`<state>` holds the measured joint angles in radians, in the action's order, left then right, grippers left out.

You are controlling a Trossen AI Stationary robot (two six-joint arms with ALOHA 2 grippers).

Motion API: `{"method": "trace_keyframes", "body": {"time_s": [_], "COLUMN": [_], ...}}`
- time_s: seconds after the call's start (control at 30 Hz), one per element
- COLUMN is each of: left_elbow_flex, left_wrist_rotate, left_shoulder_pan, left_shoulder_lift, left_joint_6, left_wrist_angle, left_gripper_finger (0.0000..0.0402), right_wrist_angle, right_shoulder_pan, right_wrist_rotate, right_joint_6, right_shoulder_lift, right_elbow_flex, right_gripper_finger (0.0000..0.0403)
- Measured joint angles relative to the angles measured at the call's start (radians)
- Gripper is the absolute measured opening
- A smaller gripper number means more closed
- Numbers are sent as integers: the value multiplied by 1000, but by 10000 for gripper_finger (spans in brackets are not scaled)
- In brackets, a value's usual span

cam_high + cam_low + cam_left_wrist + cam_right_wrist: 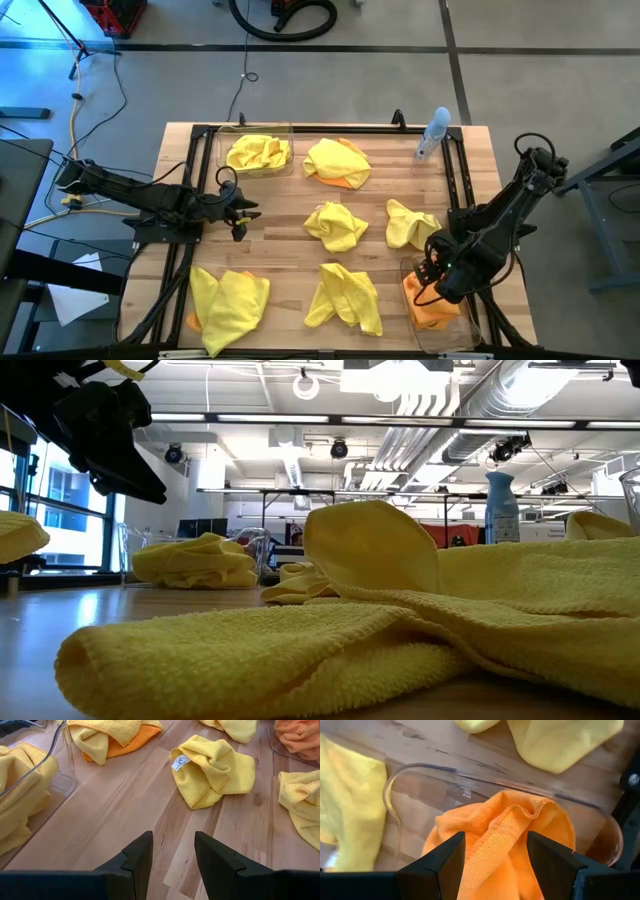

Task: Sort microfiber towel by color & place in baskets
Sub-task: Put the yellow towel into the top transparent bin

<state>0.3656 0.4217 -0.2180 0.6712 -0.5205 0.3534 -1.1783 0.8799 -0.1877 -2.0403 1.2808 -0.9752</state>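
The right gripper (432, 275) hangs over the near-right basket (420, 772), jaws spread around, not clamped on, the orange towel (505, 835) lying inside it; my worry is that a fold snags a finger as the arm lifts and drags the cloth back over the clear rim. The basket sits close to the table's front right corner (500, 340), so there is little room there. The left gripper (240, 212) waits released and empty at the left, over bare wood. Loose yellow towels (335, 225) crowd the middle. Farther off, another orange cloth (345, 181) hides beneath a yellow one, easily grabbed together; the far-left basket (222, 150) holds yellow, a spray bottle (432, 135) beyond
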Motion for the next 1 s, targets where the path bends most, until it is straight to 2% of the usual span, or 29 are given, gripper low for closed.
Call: {"method": "trace_keyframes", "body": {"time_s": [0.13,0.3,0.5,0.63,0.8,1.0], "left_elbow_flex": [0,0,0,0,0,0], "left_wrist_rotate": [3,6,7,8,13,22], "left_shoulder_pan": [0,0,0,0,2,2], "left_shoulder_lift": [0,0,0,0,0,14], "left_joint_6": [-2,-3,-13,-26,-26,15], "left_wrist_angle": [0,-11,-29,-36,-65,-164], "left_gripper_finger": [136,136,136,136,136,136], "right_wrist_angle": [-13,-61,-52,-53,-71,-239], "right_shoulder_pan": [-3,-27,-30,-30,-30,-31], "right_wrist_rotate": [11,120,127,64,-78,-270], "right_joint_6": [109,131,231,280,358,426], "right_shoulder_lift": [0,0,-29,-88,-181,-262], "right_elbow_flex": [0,0,0,0,0,0], "right_gripper_finger": [209,209,209,209,209,209]}}
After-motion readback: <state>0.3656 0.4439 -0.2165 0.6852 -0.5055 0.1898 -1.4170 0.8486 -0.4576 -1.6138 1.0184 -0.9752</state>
